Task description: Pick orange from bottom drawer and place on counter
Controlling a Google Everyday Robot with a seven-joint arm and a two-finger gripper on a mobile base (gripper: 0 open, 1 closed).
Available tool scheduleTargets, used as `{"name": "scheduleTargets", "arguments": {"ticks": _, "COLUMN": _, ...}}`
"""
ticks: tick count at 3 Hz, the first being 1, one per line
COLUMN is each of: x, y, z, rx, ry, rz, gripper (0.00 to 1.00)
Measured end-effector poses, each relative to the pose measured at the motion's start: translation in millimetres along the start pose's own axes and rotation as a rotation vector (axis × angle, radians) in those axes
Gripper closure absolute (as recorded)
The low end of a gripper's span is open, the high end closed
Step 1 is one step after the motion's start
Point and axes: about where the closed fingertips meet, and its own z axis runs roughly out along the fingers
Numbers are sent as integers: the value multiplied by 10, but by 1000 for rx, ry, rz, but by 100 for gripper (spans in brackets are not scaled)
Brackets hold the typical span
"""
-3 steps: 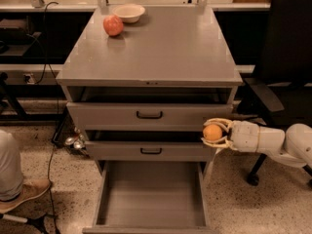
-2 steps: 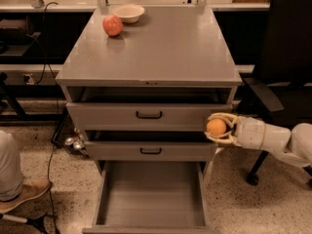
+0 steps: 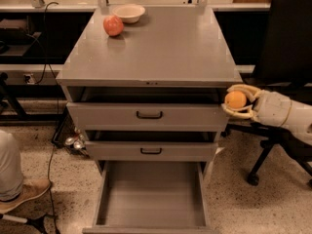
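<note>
Camera view | hand (image 3: 232,101) closed around orange (image 3: 236,99) | right of counter (image 3: 161,48) edge, seemingly just below it

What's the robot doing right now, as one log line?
gripper: holds orange, right of top drawer | bottom drawer: open | counter: orange not yet on it
</note>
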Motion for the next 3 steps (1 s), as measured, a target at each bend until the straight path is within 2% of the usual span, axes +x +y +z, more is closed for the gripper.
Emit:
{"name": "scheduleTargets", "arguments": {"ticks": 1, "x": -164, "y": -438, "z": 4, "rx": -6, "ry": 3, "rz": -33, "gripper": 100}}
{"name": "scheduleTargets", "arguments": {"ticks": 3, "x": -301, "y": -692, "z": -12, "rx": 23, "ry": -16, "rz": -43, "gripper": 100}}
